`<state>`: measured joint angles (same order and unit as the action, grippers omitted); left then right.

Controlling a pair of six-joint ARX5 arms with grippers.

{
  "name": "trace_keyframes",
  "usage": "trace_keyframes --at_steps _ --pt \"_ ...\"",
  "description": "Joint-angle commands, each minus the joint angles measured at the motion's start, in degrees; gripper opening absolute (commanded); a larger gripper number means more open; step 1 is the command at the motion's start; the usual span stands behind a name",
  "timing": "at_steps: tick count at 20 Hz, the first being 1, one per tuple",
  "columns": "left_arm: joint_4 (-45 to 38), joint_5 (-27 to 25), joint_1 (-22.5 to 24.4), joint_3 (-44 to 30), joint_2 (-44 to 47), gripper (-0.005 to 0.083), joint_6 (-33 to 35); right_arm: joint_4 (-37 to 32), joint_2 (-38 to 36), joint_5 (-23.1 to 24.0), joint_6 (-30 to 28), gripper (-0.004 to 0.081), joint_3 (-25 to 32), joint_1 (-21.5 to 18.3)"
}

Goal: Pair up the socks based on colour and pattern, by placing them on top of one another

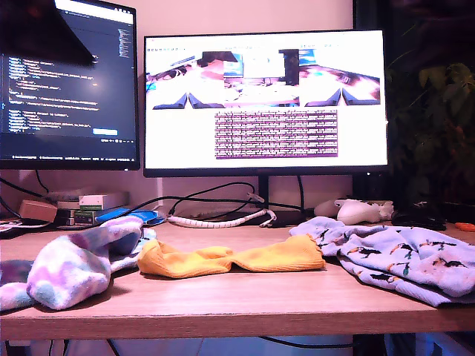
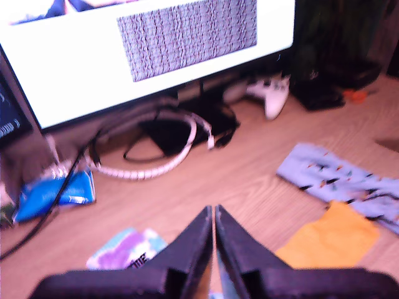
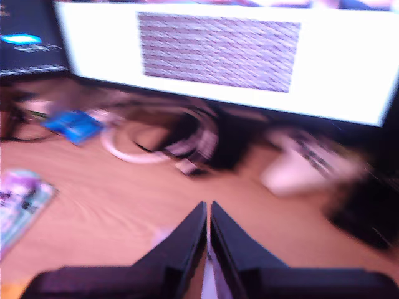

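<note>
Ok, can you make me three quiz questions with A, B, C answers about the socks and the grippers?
1. In the exterior view, where is the yellow sock?
A. between the other socks
B. on the monitor
C. under the desk

2. What colour is the bird sock?
A. red
B. pale blue
C. green

3. How is my first gripper?
A. wide open
B. holding a controller
C. shut

Answers: 1 A, it lies between the tie-dye sock and the bird sock. 2 B, its fabric is pale blue with small dark birds. 3 C, its fingertips meet in the first wrist view.
</note>
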<state>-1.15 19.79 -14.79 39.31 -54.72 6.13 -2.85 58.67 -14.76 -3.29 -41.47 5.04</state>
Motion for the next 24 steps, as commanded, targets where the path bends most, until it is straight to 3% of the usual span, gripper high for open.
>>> trace_keyframes --at_steps 1,5,12,24 --pt "0.04 0.33 -0.11 -3.21 2.73 -0.0019 -1.51 -0.48 -5.05 -1.73 0.09 -0.0013 3.54 -1.36" --pt "4.04 0.11 -0.46 -7.41 11.21 -0.0019 -4.22 5.62 -15.63 -1.79 0.24 -0.0013 8.76 -1.88" --pt "16.28 -3.50 -2.10 -7.45 24.02 -0.0019 -3.61 20.33 -31.10 -0.96 -2.47 -0.0013 9.27 -1.77" --pt "30.64 -3.41 -2.10 -7.45 28.48 -0.0019 -3.76 38.56 -34.10 -1.03 -2.56 -0.0013 9.25 -1.77"
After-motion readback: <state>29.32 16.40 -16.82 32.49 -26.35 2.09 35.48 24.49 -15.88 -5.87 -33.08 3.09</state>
